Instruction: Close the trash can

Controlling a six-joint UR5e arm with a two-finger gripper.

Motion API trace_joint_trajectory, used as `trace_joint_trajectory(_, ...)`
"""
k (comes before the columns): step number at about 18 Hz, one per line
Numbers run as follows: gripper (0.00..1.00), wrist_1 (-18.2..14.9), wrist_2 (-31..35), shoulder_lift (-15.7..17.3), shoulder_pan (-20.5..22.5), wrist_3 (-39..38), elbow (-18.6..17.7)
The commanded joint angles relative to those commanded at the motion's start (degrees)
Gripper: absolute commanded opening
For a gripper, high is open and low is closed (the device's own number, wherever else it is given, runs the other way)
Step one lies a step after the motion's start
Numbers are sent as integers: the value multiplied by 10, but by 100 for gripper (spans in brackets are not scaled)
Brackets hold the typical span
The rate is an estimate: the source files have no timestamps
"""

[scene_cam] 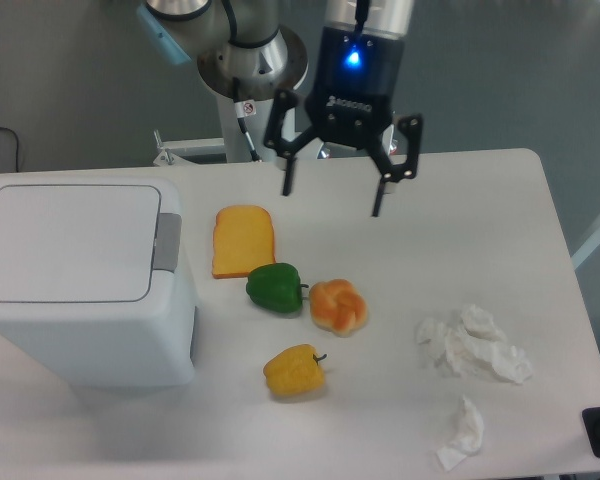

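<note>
the trash can [80,280] sits at the table's [460,230] left edge with its lid lying flat. the gripper [333,200] hangs over the table's far middle, fingers spread wide, gripping nothing, well apart from the can.

A single fixed camera looks down steeply from the front of the desk [480,230], high above it, facing the arm's base at the far edge. It stands back enough to take in nearly the whole desktop, with its near edge cut off.
</note>
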Motion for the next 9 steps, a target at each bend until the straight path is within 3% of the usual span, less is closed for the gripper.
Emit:
trace_joint_trajectory(2,100,-2,55,2,-5,54,-6)
trace_joint_trajectory(6,100,-2,109,18,-5,176,-52)
trace_joint_trajectory(9,100,-3,150,19,-4,264,-58)
